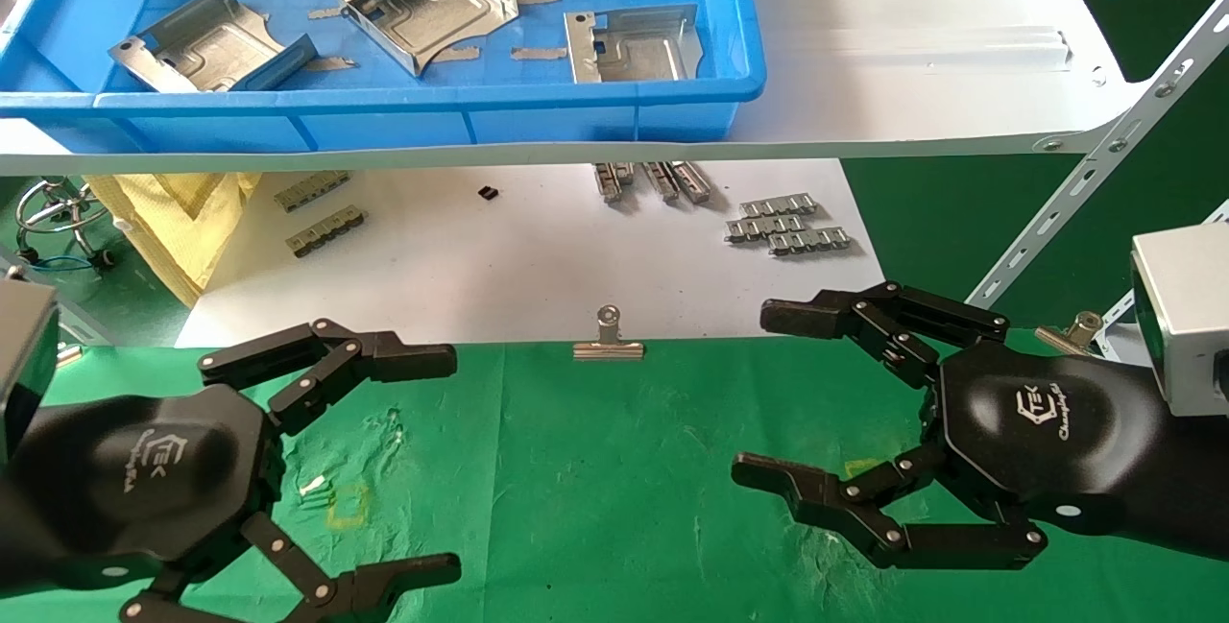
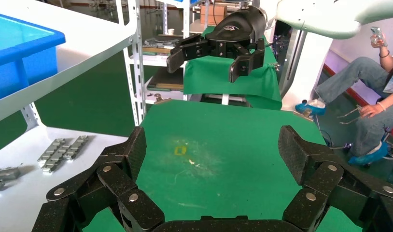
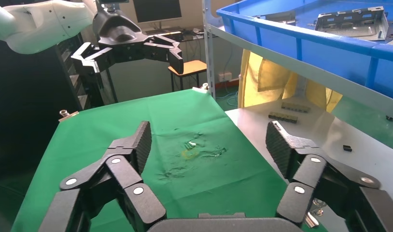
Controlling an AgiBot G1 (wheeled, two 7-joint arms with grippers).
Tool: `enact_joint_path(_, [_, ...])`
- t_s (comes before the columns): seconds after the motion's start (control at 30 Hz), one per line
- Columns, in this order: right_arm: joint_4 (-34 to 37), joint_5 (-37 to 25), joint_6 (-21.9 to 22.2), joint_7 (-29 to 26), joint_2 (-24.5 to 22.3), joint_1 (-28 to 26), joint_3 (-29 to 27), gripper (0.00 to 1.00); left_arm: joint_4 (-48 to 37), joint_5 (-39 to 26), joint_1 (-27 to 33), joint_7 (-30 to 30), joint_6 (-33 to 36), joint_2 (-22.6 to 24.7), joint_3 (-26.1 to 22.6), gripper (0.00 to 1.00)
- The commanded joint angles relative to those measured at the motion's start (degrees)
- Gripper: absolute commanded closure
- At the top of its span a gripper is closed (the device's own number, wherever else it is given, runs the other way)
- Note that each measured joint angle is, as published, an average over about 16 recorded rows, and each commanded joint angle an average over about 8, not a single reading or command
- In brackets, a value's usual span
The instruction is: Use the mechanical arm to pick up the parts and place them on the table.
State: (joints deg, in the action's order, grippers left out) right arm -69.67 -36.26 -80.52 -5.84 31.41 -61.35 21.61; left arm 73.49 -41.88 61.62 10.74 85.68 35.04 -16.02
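Three shiny silver parts lie in the blue bin (image 1: 576, 114) on the upper shelf: one on the left (image 1: 206, 42), one in the middle (image 1: 427, 9), one on the right (image 1: 634, 45). One part also shows in the right wrist view (image 3: 351, 21). My left gripper (image 1: 427, 460) is open and empty over the left of the green table (image 1: 595, 469). My right gripper (image 1: 768, 393) is open and empty over its right side. In the left wrist view the left gripper (image 2: 211, 147) frames the yellow square mark (image 2: 179, 150). In the right wrist view the right gripper (image 3: 209, 142) frames another yellow mark.
A white shelf (image 1: 912, 47) carries the bin above a lower white surface (image 1: 518, 258) with small grey toothed strips (image 1: 787, 225). A silver binder clip (image 1: 609, 340) clamps the cloth's far edge. Yellow cloth (image 1: 182, 220) hangs at the left. A slotted shelf brace (image 1: 1104, 153) slants at the right.
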Motion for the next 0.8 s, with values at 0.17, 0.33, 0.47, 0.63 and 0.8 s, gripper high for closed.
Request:
enact_joint_path(0.17, [0.00, 0.00, 0.00, 0.00, 0.00, 0.00, 0.00, 1.00, 0.00, 0.00, 0.00, 0.00, 0.00, 0.00, 0.00, 0.00])
enact_joint_path(0.33, [0.00, 0.00, 0.00, 0.00, 0.00, 0.00, 0.00, 1.00, 0.00, 0.00, 0.00, 0.00, 0.00, 0.00, 0.00, 0.00])
enact_joint_path(0.47, [0.00, 0.00, 0.00, 0.00, 0.00, 0.00, 0.00, 1.00, 0.00, 0.00, 0.00, 0.00, 0.00, 0.00, 0.00, 0.00])
enact_joint_path(0.63, [0.00, 0.00, 0.00, 0.00, 0.00, 0.00, 0.00, 1.00, 0.01, 0.00, -0.01, 0.00, 0.00, 0.00, 0.00, 0.00])
enact_joint_path(0.8, [0.00, 0.00, 0.00, 0.00, 0.00, 0.00, 0.00, 1.00, 0.17, 0.01, 0.60, -0.03, 0.04, -0.05, 0.14, 0.00])
